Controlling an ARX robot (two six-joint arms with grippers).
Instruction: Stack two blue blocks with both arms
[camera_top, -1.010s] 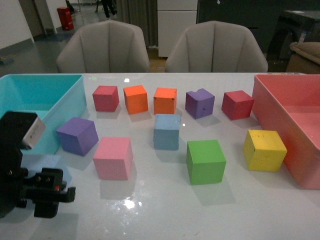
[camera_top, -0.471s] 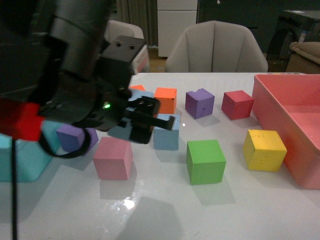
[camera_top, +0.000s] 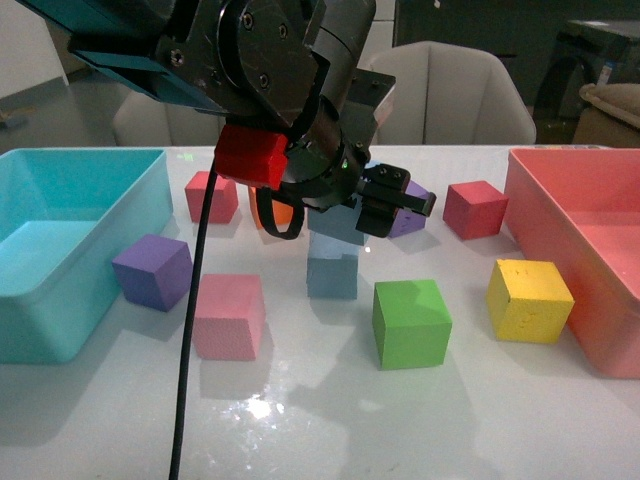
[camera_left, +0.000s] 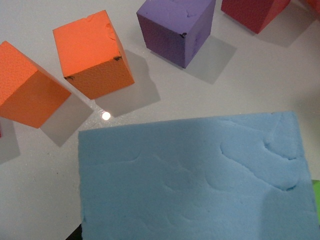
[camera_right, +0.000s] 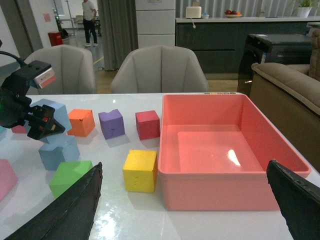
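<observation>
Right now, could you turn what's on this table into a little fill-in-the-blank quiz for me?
The left hand holds a foam block coloured ___.
It hangs over a second blue block that stands on the ___.
The cube closest to the pink bin is ___.
Missing words: blue, table, yellow.

The held block (camera_top: 335, 228) in your left jaws hangs directly over the second block (camera_top: 332, 278) on the table (camera_top: 300, 430); a row of blocks (camera_left: 92, 55) lies just beyond the jaws.
</observation>
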